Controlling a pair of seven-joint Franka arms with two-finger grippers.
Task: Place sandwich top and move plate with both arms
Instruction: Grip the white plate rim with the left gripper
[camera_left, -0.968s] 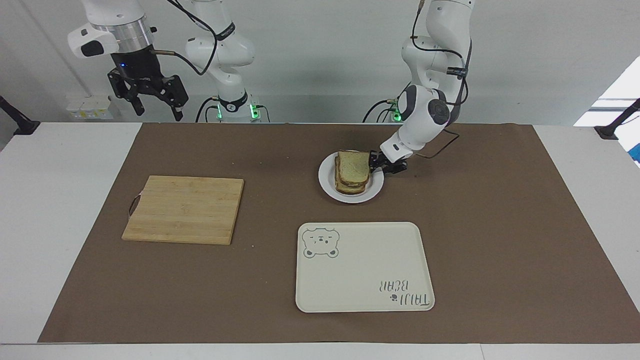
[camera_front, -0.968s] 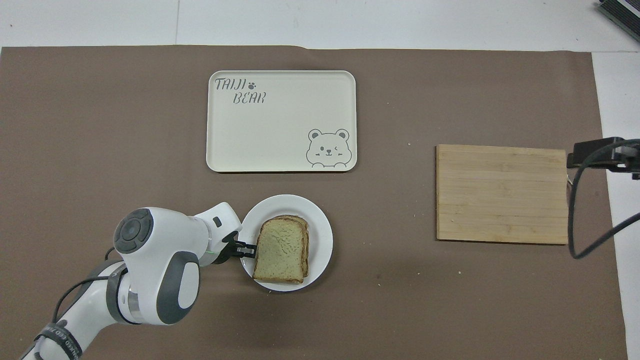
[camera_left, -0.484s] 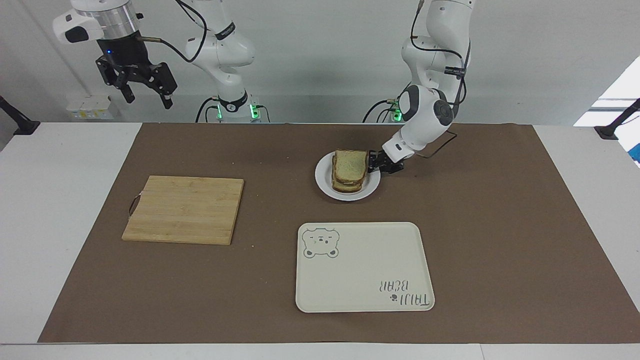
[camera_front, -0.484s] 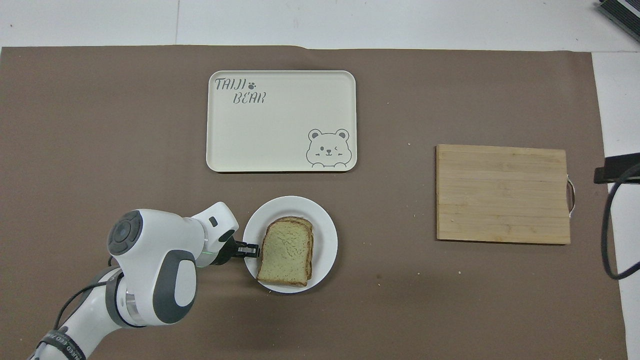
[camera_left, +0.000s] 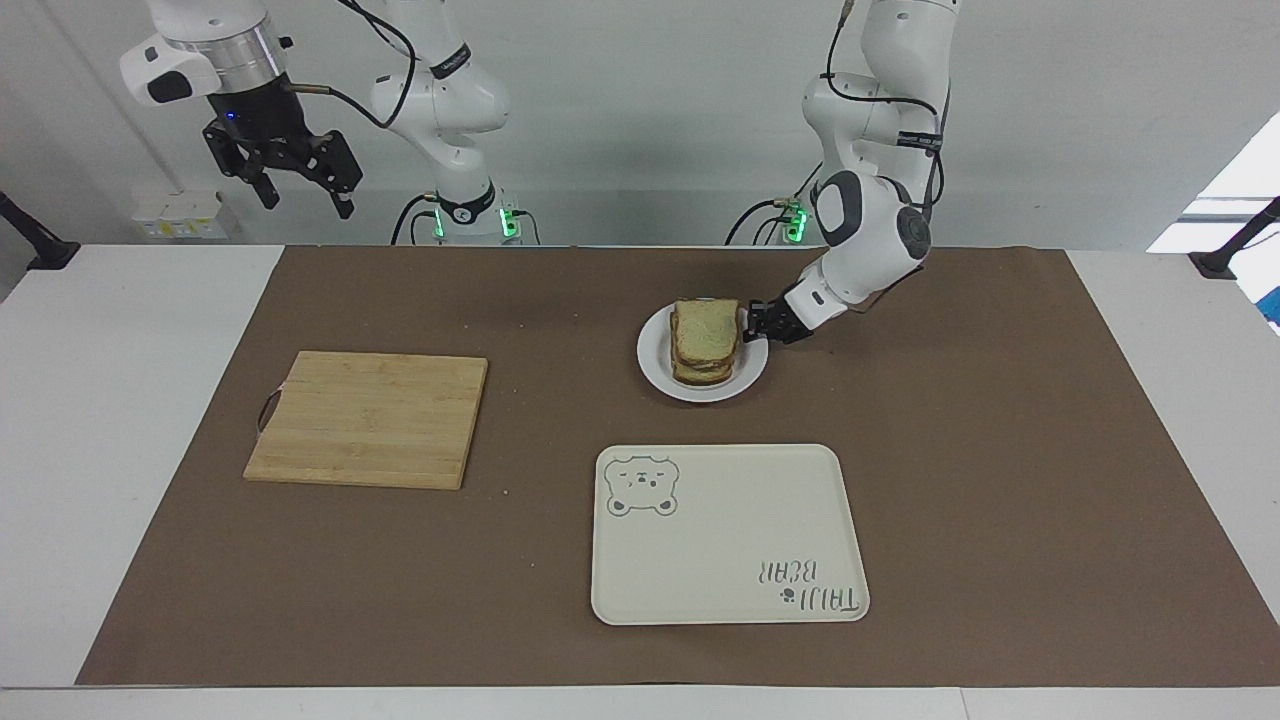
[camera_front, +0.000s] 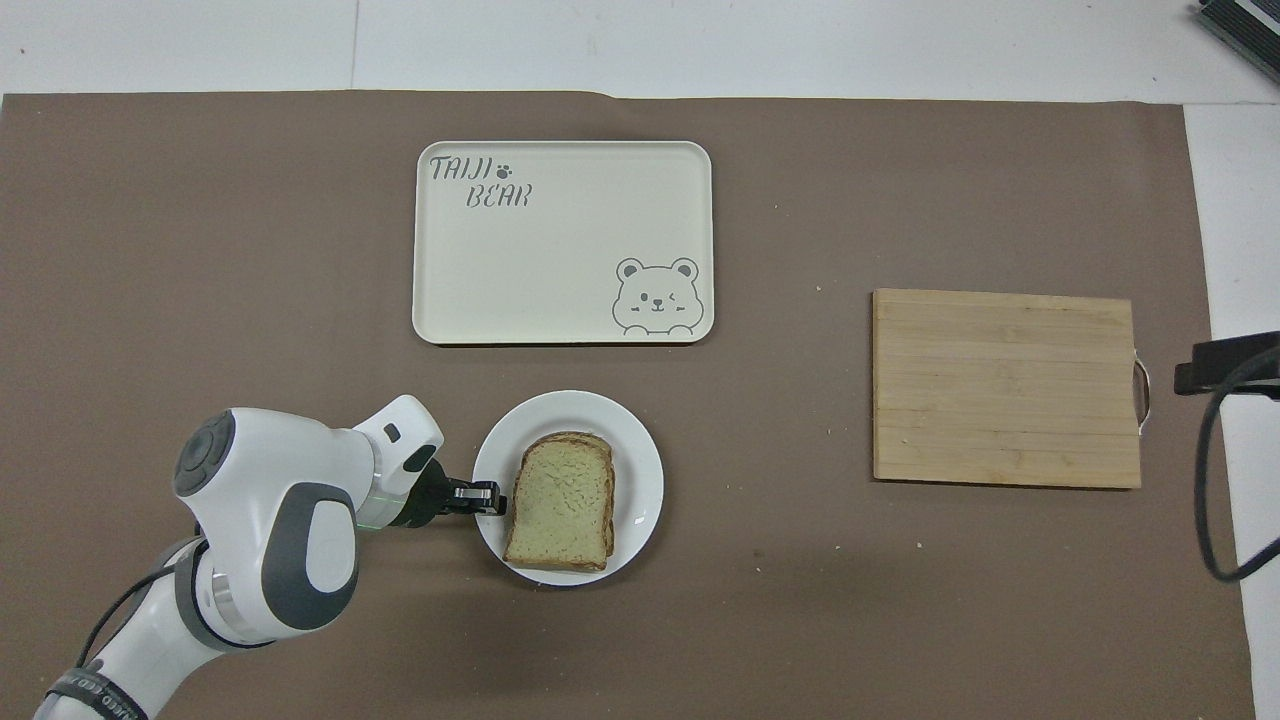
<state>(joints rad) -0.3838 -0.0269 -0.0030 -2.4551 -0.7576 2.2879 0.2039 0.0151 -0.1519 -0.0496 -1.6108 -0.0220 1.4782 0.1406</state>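
Raised high at the right arm's end of the bench (camera_left: 1000, 450), waiting: right end effector (camera_left: 300, 195), fingers apart, holding nothing, held clear of the cutting board (camera_left: 370, 418) over the last second. Low at the plate (camera_left: 655, 375), on the rim toward the left arm's end: left end effector (camera_left: 755, 322), apparently clamped on that rim. On the plate, capping the stack squarely: sandwich top (camera_left: 706, 332), already placed. Slid a touch toward the right arm's end half a second ago, then drawn back now along with the left end effector: plate and sandwich together, which suggests a firm hold. Farther from the robots than the plate, bare and well apart from it: tray (camera_left: 720, 540) with its bear drawing. Still to come, by the look of it: a 2-arm carry, with only 1 arm engaged so far.
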